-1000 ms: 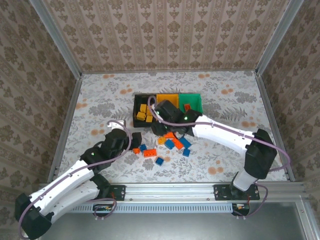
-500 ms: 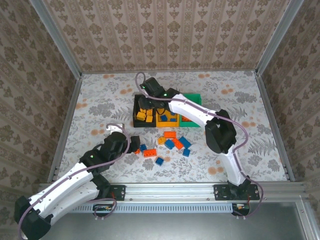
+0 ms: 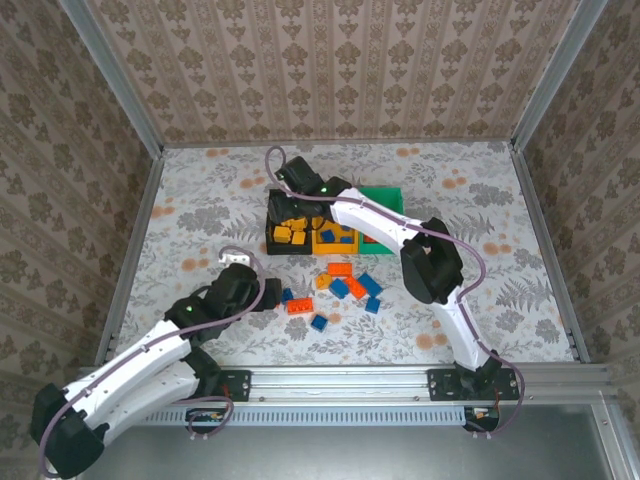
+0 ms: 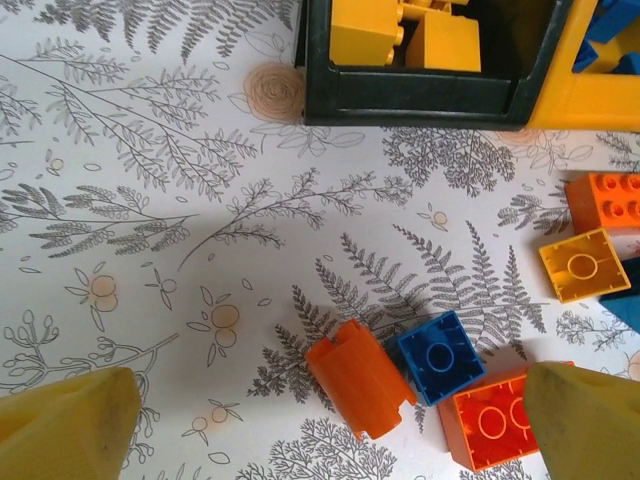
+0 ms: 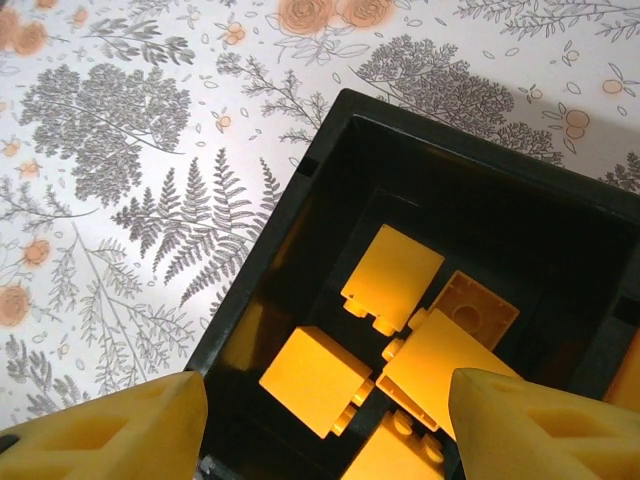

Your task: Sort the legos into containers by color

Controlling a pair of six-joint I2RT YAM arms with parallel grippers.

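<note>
As the right gripper [image 5: 325, 395] hangs released above the black bin [image 5: 265, 245], the released left gripper [image 4: 328, 385] hovers above an orange brick [image 4: 360, 380].

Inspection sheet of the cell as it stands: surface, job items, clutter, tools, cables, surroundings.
Surface: floral-print table, no spills seen.
Job's things: black bin holds yellow-orange bricks. The yellow-orange bin holds blue bricks. The green bin is partly hidden by the right arm. Loose bricks in all three colours lie on the table near the bins.
Clutter: nothing seen.
Grippers: left tool open, above an orange-red brick. Right tool open above the black bin.
Cables: purple cable loops free at each wrist.
Surroundings: wallpapered walls, aluminium frame.
</note>
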